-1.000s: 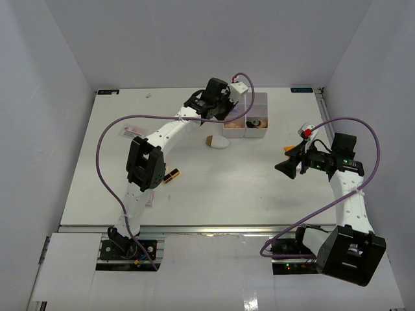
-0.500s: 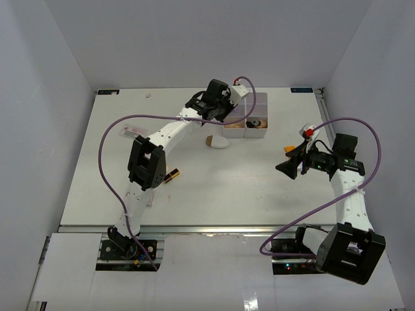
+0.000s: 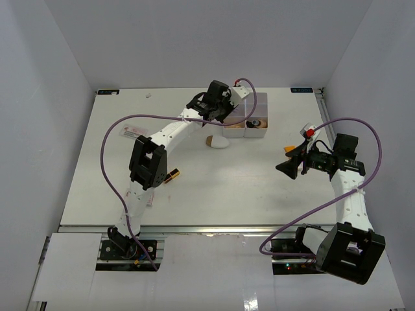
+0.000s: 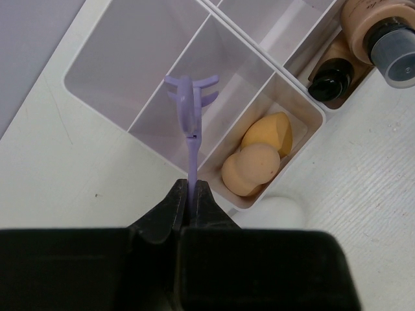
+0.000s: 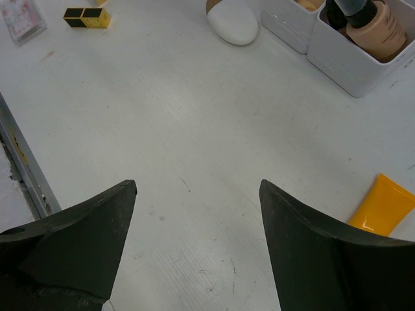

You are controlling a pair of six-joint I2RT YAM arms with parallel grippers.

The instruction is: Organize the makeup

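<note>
Purple loop piece [image 4: 190, 107] is pinched at its thin stem end by the left pincer [image 4: 191, 194], which is shut tight on it. The piece's long axis runs straight out ahead of the tips, in line with the fingers, with the wider pronged head at the far end.

Directly ahead and below sits the white organizer box [image 4: 123, 58]. The stem and head hang over its middle compartment, and the head's left prongs come close to the divider on the pincer's left. How high it is above the compartment floor cannot be told from the wrist view. Tan sponges [image 4: 256, 165] already fill the next compartment, just to the right of the tips.

Judgement: this is the placing step for this piece. The drop depends on that ahead-and-below line. The piece is long, so it probably has to go in along the compartment's length, and a drift left would catch the divider. A drift right would land it on the sponges.

Right pincer [image 5: 198, 194] is spread wide, holds nothing and hovers over bare surface [image 5: 194, 116]. An orange tube [image 5: 381, 204] lies just off its right finger. The white oval piece [image 5: 237, 23] is well ahead, beside the boxes, and the black-and-gold lipstick tube [image 5: 86, 17] is far ahead to its left. The orange tube is nearest the right arm, so it is the likely next pick on that side.
</note>
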